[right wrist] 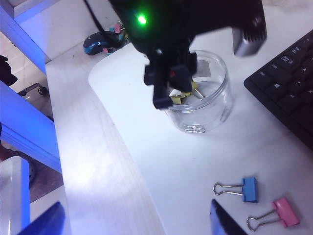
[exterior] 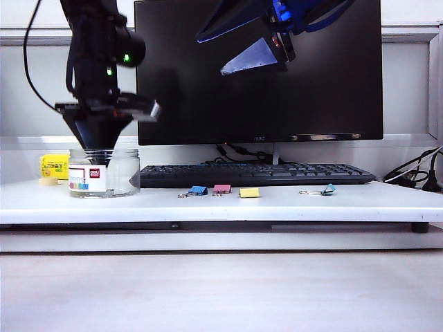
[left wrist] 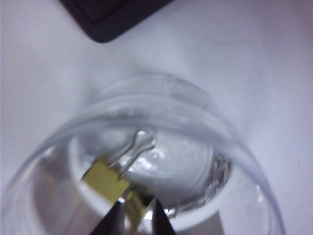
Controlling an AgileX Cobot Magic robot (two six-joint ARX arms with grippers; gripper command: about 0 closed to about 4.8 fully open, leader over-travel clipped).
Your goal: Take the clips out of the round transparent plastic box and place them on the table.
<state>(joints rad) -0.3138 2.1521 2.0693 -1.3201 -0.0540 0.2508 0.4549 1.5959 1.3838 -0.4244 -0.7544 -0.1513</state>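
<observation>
The round transparent plastic box [exterior: 111,173] stands at the left of the white table [exterior: 208,207]. My left gripper [exterior: 104,155] reaches down into it from above. In the left wrist view its dark fingertips [left wrist: 116,221] are still part open around a yellow clip [left wrist: 105,178] inside the box [left wrist: 230,147], silver handles pointing away. The right wrist view shows yellow clips [right wrist: 178,95] in the box [right wrist: 210,105] under the left arm. One yellow clip [exterior: 249,192] lies on the table before the keyboard. My right gripper [exterior: 239,45] hangs high in front of the monitor, open [right wrist: 132,225] and empty.
A blue clip [exterior: 199,190], a pink clip [exterior: 222,188] and a teal clip [exterior: 324,190] lie on the table. The black keyboard [exterior: 256,174] and monitor [exterior: 257,69] stand behind them. A small yellow box [exterior: 54,166] sits left of the jar. Cables lie at the far right.
</observation>
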